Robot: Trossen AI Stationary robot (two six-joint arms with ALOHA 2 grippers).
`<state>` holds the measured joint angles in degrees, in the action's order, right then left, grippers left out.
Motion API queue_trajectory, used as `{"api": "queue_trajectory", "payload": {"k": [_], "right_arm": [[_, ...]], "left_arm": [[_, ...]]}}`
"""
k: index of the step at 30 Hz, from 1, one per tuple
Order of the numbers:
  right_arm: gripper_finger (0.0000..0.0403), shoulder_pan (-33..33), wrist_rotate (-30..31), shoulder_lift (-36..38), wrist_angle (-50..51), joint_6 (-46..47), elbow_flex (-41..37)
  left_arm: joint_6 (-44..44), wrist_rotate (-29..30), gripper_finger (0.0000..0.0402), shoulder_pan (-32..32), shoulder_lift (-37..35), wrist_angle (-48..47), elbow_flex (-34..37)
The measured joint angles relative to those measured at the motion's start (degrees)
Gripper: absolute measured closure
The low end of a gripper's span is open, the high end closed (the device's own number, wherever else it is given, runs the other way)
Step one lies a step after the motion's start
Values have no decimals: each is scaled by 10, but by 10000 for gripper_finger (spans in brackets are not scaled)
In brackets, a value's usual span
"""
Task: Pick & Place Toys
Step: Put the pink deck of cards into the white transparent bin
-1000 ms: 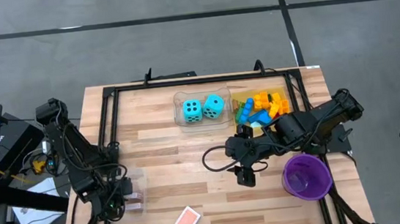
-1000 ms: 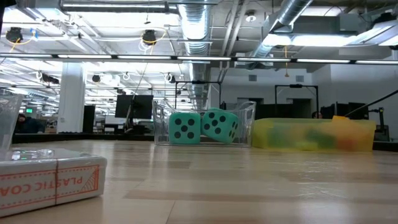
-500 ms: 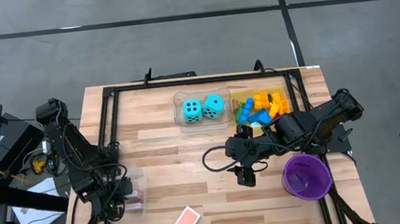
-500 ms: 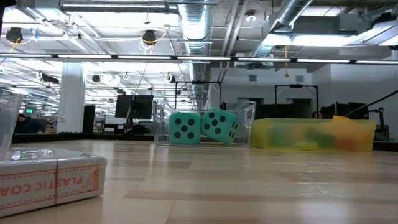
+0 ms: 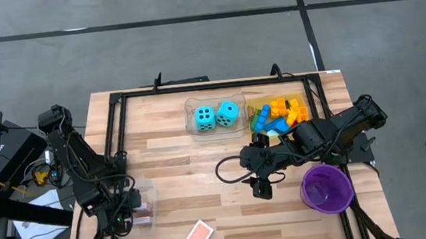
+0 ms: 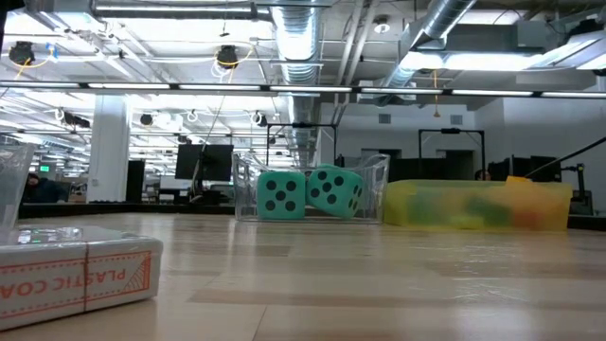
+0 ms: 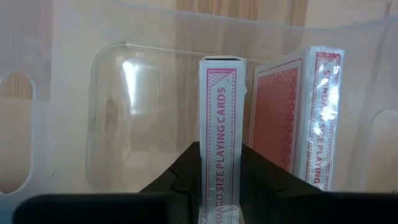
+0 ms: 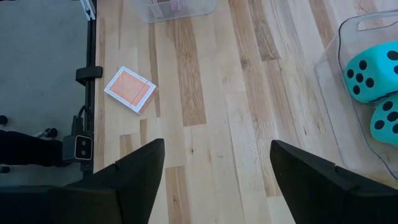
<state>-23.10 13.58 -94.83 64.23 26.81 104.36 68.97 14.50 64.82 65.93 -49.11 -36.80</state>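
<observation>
A card pack [image 7: 219, 137] is gripped on edge between the fingers of the left pincer [image 7: 219, 180] inside the clear tray [image 5: 143, 195] at the table's near left corner, its long axis level, a second pack [image 7: 292, 124] just beside it. The right pincer [image 8: 217, 168] is held open mid-table, nearer the dice [image 5: 217, 116] in their far-edge tray.

The card box [image 7: 217, 140] between the left gripper's fingers reads "SIZE PLAYING CARDS"; a low-view box [image 6: 76, 270] shows mirrored "PLASTIC COA".

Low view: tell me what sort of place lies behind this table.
Probably a big open lab or industrial workshop. Bare metal ducts and pipes run under the ceiling, rows of strip lights stretch far back, and dark monitors stand on desks beyond the wooden table.
</observation>
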Motion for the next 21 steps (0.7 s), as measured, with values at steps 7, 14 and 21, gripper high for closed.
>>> {"api": "queue_trajectory", "payload": {"k": [7,14,21], "right_arm": [[119,0,0,0,0,0,0],[119,0,0,0,0,0,0],[119,0,0,0,0,-1,0]], "left_arm": [[0,2,330,0,0,1,0],[-1,2,303,0,0,1,0],[2,4,263,0,0,2,0]]}}
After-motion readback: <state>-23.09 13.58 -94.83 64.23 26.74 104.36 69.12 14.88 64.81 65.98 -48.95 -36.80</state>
